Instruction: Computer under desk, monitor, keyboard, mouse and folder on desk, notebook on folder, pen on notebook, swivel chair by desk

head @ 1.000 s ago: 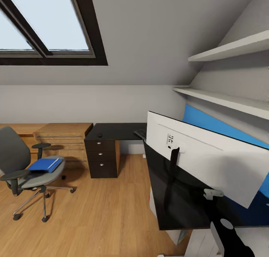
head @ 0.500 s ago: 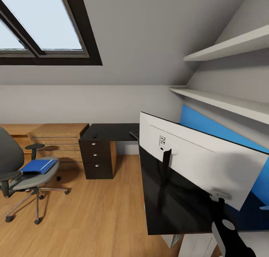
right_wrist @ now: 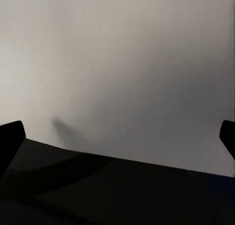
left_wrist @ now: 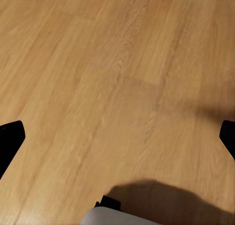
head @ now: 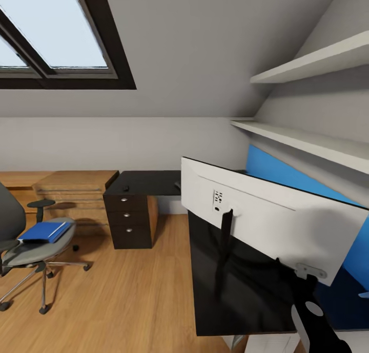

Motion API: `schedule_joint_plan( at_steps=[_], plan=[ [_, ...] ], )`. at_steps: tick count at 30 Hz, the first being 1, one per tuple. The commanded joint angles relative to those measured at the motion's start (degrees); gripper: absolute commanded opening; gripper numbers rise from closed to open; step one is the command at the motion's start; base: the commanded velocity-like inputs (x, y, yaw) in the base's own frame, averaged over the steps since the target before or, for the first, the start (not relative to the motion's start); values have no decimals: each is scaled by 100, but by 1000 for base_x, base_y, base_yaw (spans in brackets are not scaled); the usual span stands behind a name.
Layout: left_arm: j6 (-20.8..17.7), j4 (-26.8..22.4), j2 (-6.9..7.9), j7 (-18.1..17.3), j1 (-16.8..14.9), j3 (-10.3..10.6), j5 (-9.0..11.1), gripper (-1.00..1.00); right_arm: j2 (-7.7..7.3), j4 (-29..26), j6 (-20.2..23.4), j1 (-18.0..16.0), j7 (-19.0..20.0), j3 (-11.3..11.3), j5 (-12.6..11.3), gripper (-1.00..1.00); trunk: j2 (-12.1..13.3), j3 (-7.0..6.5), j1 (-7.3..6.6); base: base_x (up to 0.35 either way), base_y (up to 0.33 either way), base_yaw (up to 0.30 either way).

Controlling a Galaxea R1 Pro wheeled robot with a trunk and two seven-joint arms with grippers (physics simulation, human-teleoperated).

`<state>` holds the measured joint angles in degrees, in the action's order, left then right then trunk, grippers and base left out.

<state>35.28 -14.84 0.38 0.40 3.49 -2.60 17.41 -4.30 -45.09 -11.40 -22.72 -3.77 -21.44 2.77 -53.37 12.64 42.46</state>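
The monitor (head: pixel 266 222) stands on the glossy black desk (head: pixel 146 181) with its white back towards me. My right gripper (head: pixel 309 272) is at the monitor's lower corner. In the right wrist view that gripper (right_wrist: pixel 117 137) is open, close to the monitor's back (right_wrist: pixel 117 58). The keyboard's end (head: pixel 178 185) pokes out behind the monitor, and the small black mouse (head: pixel 125 188) lies above the drawers. The blue folder (head: pixel 43 231) rests on the swivel chair (head: pixel 31 250) at the left. My left gripper (left_wrist: pixel 117 137) hangs open over the floor. Notebook, pen and computer are out of view.
A light wooden chest of drawers (head: pixel 77 194) stands left of the desk's black drawer unit (head: pixel 128 222). A blue wall panel (head: pixel 287 181) and two white shelves (head: pixel 307 66) line the right wall. Wooden floor (head: pixel 128 291) lies between chair and desk.
The whole view has slid left, so the camera has turned right. The right gripper stays by the monitor's lower corner.
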Motion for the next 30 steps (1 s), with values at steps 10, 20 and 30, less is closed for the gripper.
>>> schedule_joint_plan(
  at_steps=[10, 20, 30],
  plan=[
    [4, -10, 2, -2, 2, -21, -30, 100, 6, 0, -9, -5, -189, -9, 9, 100, -4, 6, 3, 273, -84, 0],
    [-3, -10, -3, -5, 2, -21, -33, 100, 8, 0, -8, -5, -194, -2, 13, 100, -4, 6, 3, 204, -73, 0],
    [-1, -10, -3, -5, 2, -21, -32, 100, 8, 0, -11, -5, -191, -1, 13, 100, -4, 6, 3, 63, -5, 0]
  ],
)
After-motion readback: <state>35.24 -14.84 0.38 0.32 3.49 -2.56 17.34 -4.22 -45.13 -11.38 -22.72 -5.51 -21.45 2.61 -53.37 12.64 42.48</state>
